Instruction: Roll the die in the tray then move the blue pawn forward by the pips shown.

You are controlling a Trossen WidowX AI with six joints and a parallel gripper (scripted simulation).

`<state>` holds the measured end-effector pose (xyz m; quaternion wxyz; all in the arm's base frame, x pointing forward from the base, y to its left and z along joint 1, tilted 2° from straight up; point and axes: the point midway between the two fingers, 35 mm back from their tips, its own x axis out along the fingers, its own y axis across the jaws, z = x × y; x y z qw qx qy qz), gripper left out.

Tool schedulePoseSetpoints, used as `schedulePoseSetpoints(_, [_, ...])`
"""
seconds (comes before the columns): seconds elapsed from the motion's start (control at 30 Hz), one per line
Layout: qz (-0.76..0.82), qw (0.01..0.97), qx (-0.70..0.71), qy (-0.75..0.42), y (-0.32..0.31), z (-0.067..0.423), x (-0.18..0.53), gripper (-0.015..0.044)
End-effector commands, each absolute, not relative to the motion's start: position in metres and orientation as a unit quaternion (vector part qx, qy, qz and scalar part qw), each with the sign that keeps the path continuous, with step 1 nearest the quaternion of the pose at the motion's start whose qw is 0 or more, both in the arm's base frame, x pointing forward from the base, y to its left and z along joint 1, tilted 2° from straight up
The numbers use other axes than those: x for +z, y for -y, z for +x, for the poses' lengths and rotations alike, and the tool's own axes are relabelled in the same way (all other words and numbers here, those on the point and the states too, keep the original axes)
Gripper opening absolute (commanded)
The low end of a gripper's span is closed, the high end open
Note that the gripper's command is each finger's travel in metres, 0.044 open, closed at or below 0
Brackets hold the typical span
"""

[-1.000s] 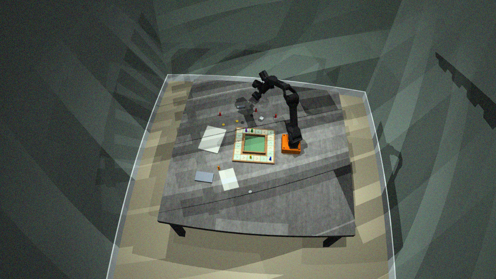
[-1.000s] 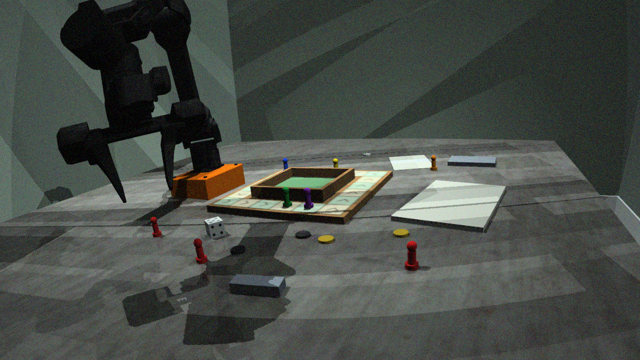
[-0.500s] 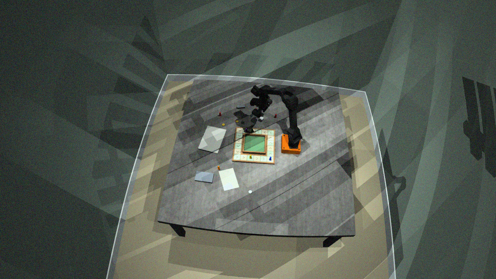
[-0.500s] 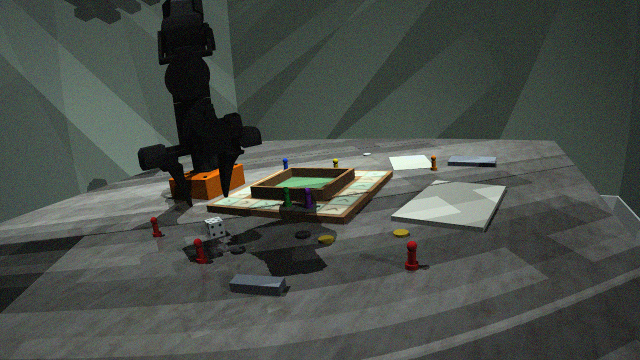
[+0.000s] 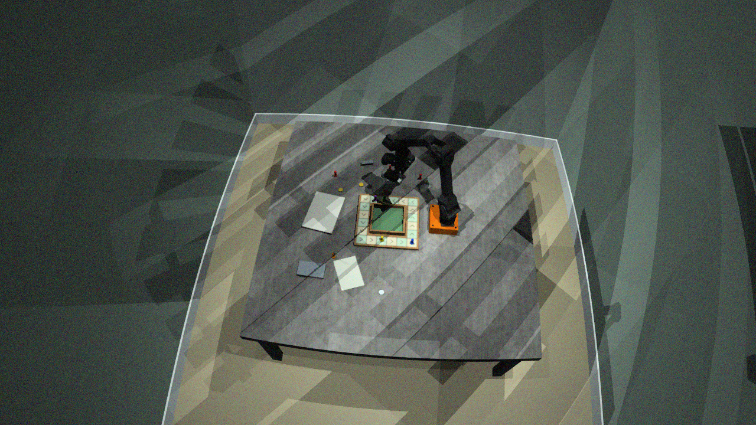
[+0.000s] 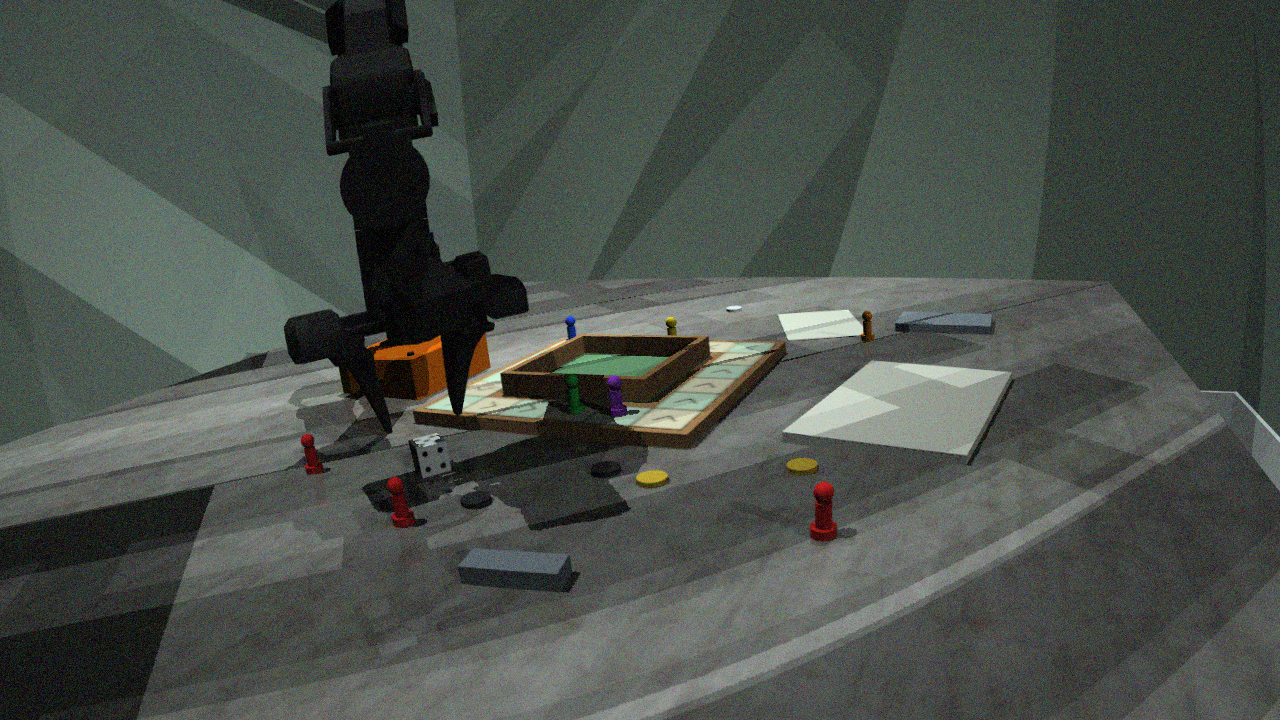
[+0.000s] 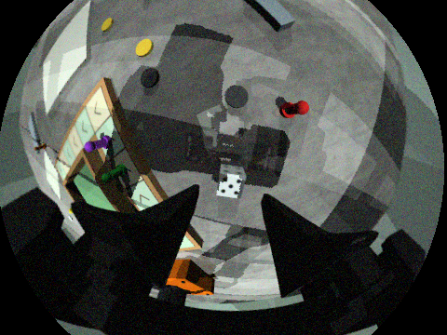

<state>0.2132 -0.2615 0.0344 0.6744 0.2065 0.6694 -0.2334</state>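
Observation:
The white die (image 6: 431, 455) (image 7: 229, 185) (image 5: 399, 180) lies on the table in front of the board's near edge. My gripper (image 6: 422, 419) (image 7: 231, 194) is open and empty, pointing down just above the die, with a finger on each side of it. The board (image 6: 682, 416) (image 5: 388, 242) has arrow squares around a wooden tray (image 6: 535, 385) (image 5: 371, 219) with a green floor. The blue pawn (image 6: 570, 325) (image 5: 411, 241) stands on the board's far side, near a yellow pawn (image 6: 671, 325). A green pawn (image 6: 572, 394) (image 7: 112, 175) and a purple pawn (image 6: 614, 394) (image 7: 96, 144) stand on the near side.
Red pawns (image 6: 309, 453) (image 6: 398, 501) (image 6: 822, 510) stand near the die. Black discs (image 6: 475, 498) (image 6: 605, 468), yellow discs (image 6: 651, 478) (image 6: 802, 465) and a grey block (image 6: 515, 569) lie close by. A white pad (image 6: 899, 407) lies to the right. The arm's orange base (image 6: 420, 362) is behind the gripper.

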Motion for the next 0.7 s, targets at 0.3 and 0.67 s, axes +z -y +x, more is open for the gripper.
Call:
schedulePoseSetpoints(0.3, [0.207,0.671,-0.236,-0.672,0.262,0.212,0.012,0.0275])
schedulePoseSetpoints(0.67, [0.207,0.671,-0.236,-0.672,0.262,0.212,0.003,0.017])
